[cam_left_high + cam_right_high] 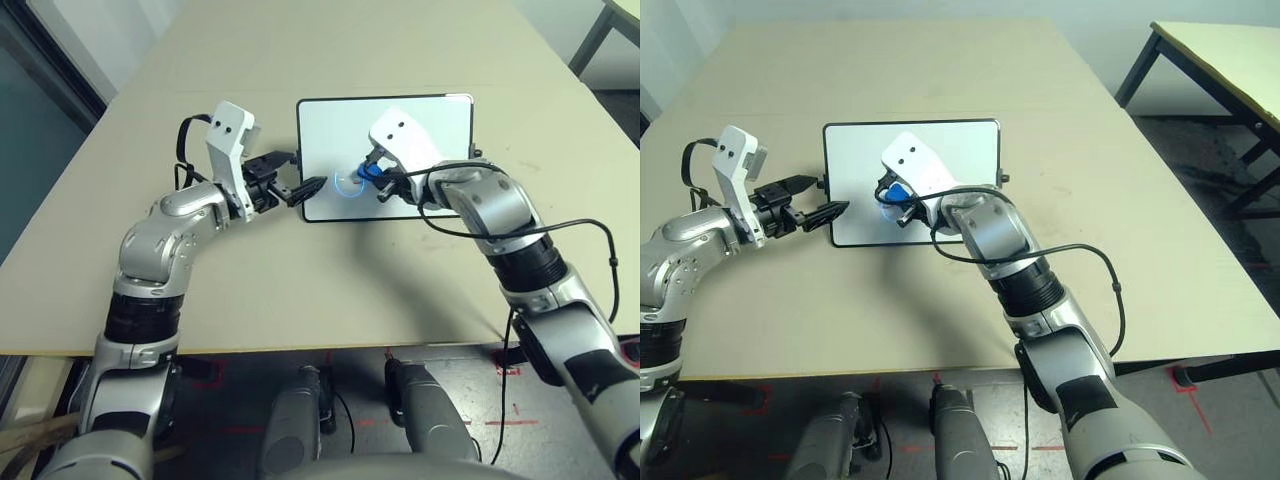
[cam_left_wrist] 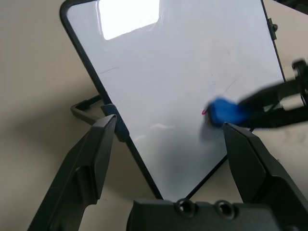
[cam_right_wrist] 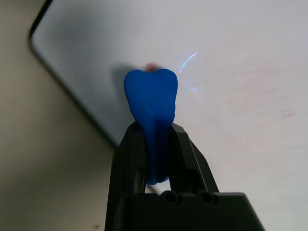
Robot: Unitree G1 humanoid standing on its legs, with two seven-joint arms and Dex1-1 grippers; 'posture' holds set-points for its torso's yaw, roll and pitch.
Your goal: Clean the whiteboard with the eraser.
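1. Currently the eraser (image 3: 152,103) is clamped in the right gripper (image 3: 155,144), jaws closed on its lower half, its rounded tip against or just above the board (image 1: 440,125) near the board's front-left part.
2. Step in hand, as I judge it: wiping. A small red mark (image 2: 204,112) sits right at the eraser tip; a bluish arc (image 1: 346,182) shows beside it in the left eye view. That arc may be ink or a glare; I cannot tell which.
3. To do it well: keep the tip pressed flat and light, sweep across the red mark in short overlapping passes, then work toward the faint strokes further in. Too steep a tilt would leave only an edge in contact.
4. Eraser look: bright blue, small, waisted, matte surface, far smaller than the board. It appears soft enough to give a little under the jaws.
5. Board: white face, thin black frame, rounded corners, a small knob (image 1: 1004,179) on the right side. It is propped at a tilt on a small stand on the table (image 1: 300,290), long side across. Face mostly clean; faint thin lines remain.
6. Left gripper (image 1: 300,190): jaws apart, resting at the board's left edge near the side fitting (image 2: 111,120), straddling the frame without closing on it. It looks placed to brace the board; if the board slides during a stroke, that side should stop it.
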